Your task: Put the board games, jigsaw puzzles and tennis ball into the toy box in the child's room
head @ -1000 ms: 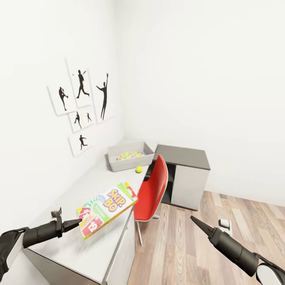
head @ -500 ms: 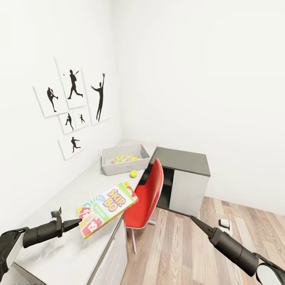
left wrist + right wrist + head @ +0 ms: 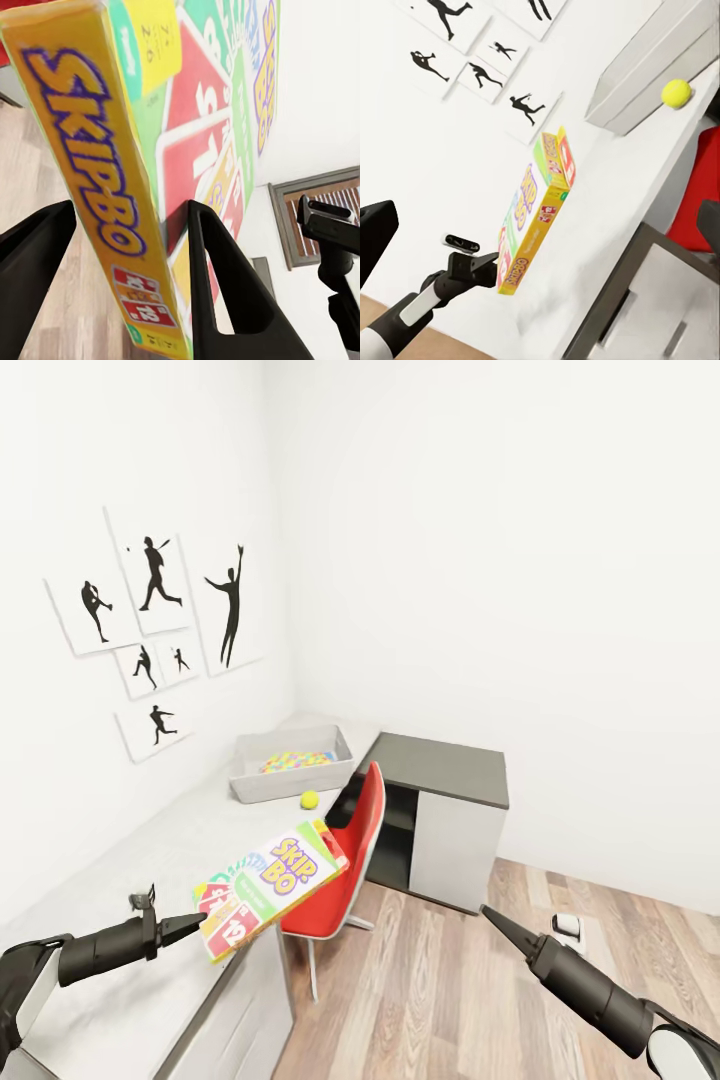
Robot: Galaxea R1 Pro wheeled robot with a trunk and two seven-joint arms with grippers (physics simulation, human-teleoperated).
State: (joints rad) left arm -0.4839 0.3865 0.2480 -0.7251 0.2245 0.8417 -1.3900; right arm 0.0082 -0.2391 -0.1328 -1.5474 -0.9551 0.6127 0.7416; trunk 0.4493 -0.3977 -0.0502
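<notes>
View swung right, left gripper point(image 3: 196, 926) clamps flat glossy Skip-Bo box point(image 3: 270, 885)

One board game point(image 3: 270, 887), one tennis ball point(image 3: 310, 798), one toy box point(image 3: 292, 761), one red chair point(image 3: 345, 862), six wall pictures point(image 3: 150, 635).

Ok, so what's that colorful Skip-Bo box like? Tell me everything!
The Skip-Bo box is a flat cardboard-looking game box with a yellow edge bearing the name in purple and a green face printed with red, yellow and green number cards. The left gripper pinches one end, holding it tilted in the air above the white table, touching nothing else.
</notes>
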